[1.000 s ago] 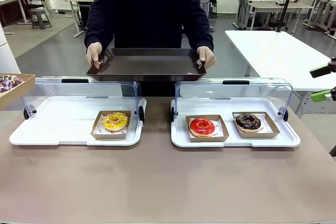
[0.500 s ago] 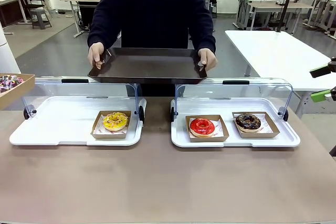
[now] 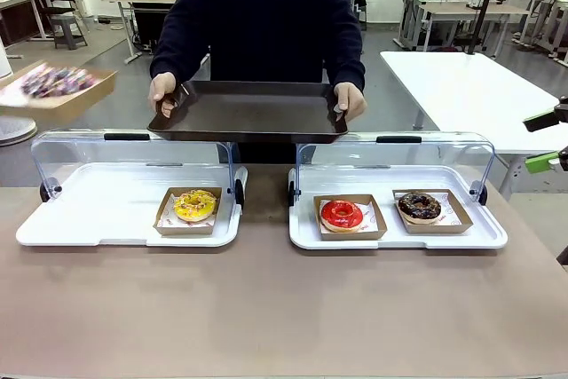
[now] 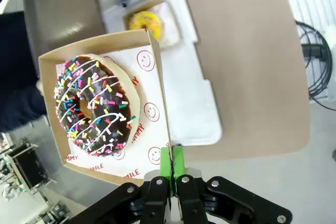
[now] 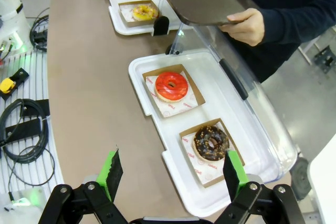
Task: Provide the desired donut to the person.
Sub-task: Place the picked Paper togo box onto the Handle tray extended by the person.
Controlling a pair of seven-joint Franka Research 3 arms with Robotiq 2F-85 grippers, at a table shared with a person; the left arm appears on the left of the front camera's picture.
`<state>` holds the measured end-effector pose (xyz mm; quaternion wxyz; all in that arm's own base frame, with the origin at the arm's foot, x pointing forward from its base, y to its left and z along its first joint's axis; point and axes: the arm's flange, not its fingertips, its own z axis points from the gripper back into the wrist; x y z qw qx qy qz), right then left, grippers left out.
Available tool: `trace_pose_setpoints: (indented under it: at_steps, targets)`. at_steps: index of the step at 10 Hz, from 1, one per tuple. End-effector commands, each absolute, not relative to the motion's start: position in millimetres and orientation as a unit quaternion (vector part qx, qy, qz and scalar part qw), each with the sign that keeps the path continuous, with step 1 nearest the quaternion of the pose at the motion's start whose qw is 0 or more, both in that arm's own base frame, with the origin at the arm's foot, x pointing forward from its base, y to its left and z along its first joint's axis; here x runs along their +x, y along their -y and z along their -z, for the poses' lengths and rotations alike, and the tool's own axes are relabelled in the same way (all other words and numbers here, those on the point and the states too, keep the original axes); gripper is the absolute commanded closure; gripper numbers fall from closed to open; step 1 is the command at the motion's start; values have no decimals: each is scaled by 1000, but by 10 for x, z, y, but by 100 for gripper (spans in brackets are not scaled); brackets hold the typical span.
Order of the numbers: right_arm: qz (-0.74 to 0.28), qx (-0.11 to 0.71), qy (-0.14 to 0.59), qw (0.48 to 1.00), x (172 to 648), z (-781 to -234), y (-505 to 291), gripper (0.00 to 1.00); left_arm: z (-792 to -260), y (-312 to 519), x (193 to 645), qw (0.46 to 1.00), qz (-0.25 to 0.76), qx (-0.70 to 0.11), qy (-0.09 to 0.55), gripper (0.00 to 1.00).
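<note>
A chocolate donut with coloured sprinkles (image 4: 93, 107) lies in a brown cardboard tray (image 4: 149, 145). My left gripper (image 4: 171, 153) is shut on that tray's edge. In the front view the tray (image 3: 60, 88) hangs blurred in the air at the far left, above the left display case. The person (image 3: 266, 15) in a navy sweatshirt stands across the table and holds a dark serving tray (image 3: 248, 114) level with both hands. My right gripper (image 5: 172, 171) is open with nothing between its fingers, at the table's right edge (image 3: 543, 140).
Two white display trays (image 3: 53, 232) (image 3: 484, 237) with raised clear lids stand on the brown table (image 3: 266, 308). The left one holds a yellow donut (image 3: 194, 206). The right one holds a red donut (image 3: 342, 214) and a chocolate nut donut (image 3: 419, 207).
The cardboard tray with the sprinkled donut has risen and moved right, away from the picture's left edge. The person has shifted slightly to the right with the dark tray.
</note>
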<state>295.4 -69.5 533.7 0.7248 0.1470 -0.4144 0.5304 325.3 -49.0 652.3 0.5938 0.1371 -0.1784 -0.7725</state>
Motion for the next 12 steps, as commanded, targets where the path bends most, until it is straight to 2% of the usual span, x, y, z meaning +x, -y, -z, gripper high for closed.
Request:
trace_pose_setpoints:
  at_steps: [1, 3, 5, 8, 12]
  targets:
    - [-534, 156, 423, 716, 2983, -5333, 698, 0, -6649, 777, 3943, 613, 762, 116, 175, 99]
    - [-534, 156, 423, 716, 2983, -5333, 698, 0, -6520, 1269, 4533, 617, 759, 101, 179, 99]
    - [-534, 156, 423, 716, 2983, -5333, 698, 0, -6310, 1696, 4837, 614, 764, 94, 175, 99]
    - [-534, 156, 423, 716, 2983, -5333, 698, 0, -6005, 2113, 5060, 622, 757, 80, 183, 99]
    - [-534, 156, 423, 716, 2983, -5333, 698, 0, -5615, 2142, 5167, 615, 767, 61, 173, 99]
